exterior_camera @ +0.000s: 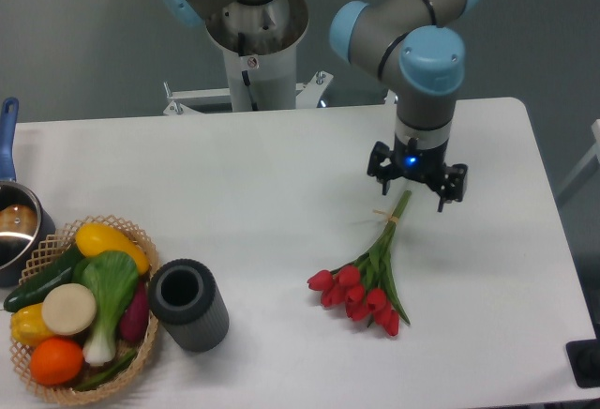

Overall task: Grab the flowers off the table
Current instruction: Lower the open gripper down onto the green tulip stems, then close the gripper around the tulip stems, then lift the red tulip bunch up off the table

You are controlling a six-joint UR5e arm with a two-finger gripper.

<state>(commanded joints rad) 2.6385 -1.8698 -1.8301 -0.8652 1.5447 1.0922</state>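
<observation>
Wicker basket (141,240) of vegetables (111,287)

Plain grey-green wall (84,34) behind the white counter (234,184). White metal bracket frame (202,98) at the counter's back edge. Darker grey floor (577,118) at right. Even, soft light, faint shadows.

The white counter (234,184) has rounded corners. The flowers (367,273) lie flat on its right half, red heads toward the front edge and stems pointing back. At the front left sit a wicker basket (42,251) of vegetables and, just beside it, a dark grey cylinder (187,304); a pot (14,226) stands at the left edge.
</observation>
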